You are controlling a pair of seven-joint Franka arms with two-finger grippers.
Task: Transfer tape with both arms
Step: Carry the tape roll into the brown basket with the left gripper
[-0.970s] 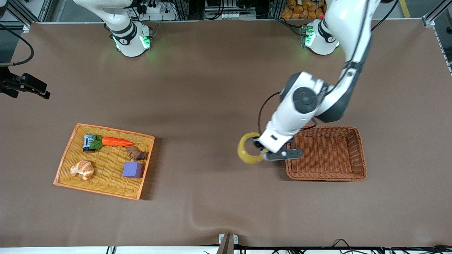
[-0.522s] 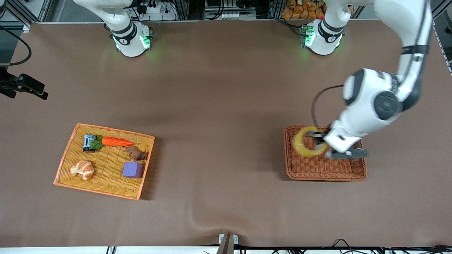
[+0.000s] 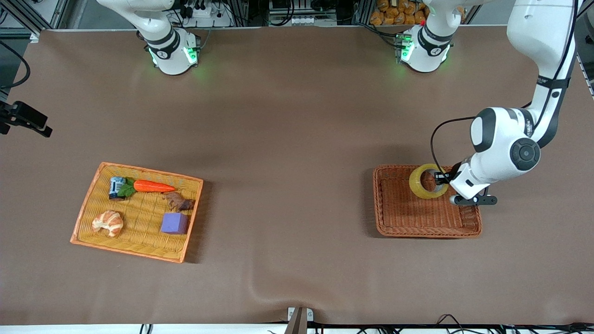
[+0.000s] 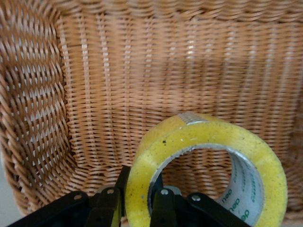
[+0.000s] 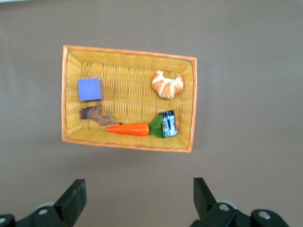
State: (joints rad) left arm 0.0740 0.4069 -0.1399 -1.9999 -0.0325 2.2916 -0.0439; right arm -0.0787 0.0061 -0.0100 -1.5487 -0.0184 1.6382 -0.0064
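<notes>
The tape [image 3: 416, 183], a yellow ring with a grey-white core, hangs in my left gripper [image 3: 441, 182] over the brown wicker basket [image 3: 417, 230], by the basket's edge farthest from the front camera. In the left wrist view the left gripper [image 4: 140, 183] is shut on the tape [image 4: 208, 137], one finger inside the ring and one outside, above the basket floor [image 4: 142, 71]. My right gripper [image 5: 139, 189] is open and empty, high over the table beside the yellow basket [image 5: 128, 51].
The yellow basket [image 3: 84, 211] toward the right arm's end holds a purple cube [image 3: 175, 223], a croissant [image 3: 107, 223], a carrot [image 3: 153, 186], a small can and a brown figure. The brown basket holds nothing else.
My left arm has swung the tape from over the table beside the brown basket to over the basket itself. The right arm has hardly moved.
</notes>
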